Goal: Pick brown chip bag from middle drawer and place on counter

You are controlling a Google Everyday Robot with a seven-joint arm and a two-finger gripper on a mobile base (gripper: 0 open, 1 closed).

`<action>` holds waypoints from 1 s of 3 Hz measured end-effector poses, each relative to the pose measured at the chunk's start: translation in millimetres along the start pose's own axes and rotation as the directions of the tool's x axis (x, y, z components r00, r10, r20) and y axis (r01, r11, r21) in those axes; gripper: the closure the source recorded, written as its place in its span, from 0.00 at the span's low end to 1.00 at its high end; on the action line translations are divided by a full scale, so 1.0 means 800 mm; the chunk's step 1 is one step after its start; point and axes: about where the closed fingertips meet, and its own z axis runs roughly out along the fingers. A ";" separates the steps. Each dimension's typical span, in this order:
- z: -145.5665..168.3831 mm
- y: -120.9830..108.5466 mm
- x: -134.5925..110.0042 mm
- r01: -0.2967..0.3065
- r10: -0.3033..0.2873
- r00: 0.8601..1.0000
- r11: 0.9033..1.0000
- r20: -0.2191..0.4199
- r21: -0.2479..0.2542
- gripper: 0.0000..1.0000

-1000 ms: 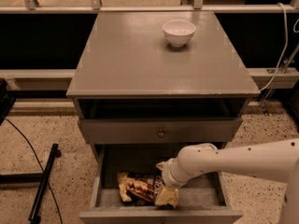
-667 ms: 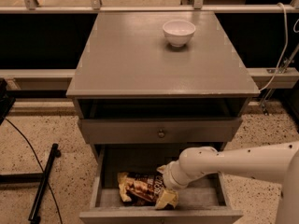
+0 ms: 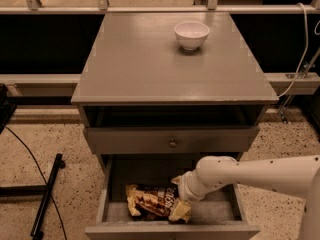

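Observation:
The brown chip bag (image 3: 152, 202) lies crumpled on the floor of the open middle drawer (image 3: 216, 212), left of centre, with tan-yellow edges showing. My white arm reaches in from the right. My gripper (image 3: 177, 193) is down in the drawer at the bag's right end, touching or just above it, and is mostly hidden behind the wrist. The grey counter (image 3: 150, 69) is the cabinet top above.
A white bowl (image 3: 191, 34) stands at the back right of the counter. A closed drawer front with a small round knob (image 3: 172, 143) sits above the open drawer. A black stand and cable (image 3: 46, 196) lie on the floor at left. A rail runs behind the cabinet.
My arm has shifted only slightly over the bag's right end. The bag lies in the same place in the drawer.

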 end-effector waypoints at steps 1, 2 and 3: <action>-0.015 -0.006 0.004 -0.016 0.016 1.000 1.000 0.015 0.002 0.36; -0.018 -0.003 0.012 -0.026 0.026 0.999 0.999 0.021 -0.020 0.47; -0.016 0.001 0.008 0.001 0.001 1.000 0.999 0.031 -0.049 0.42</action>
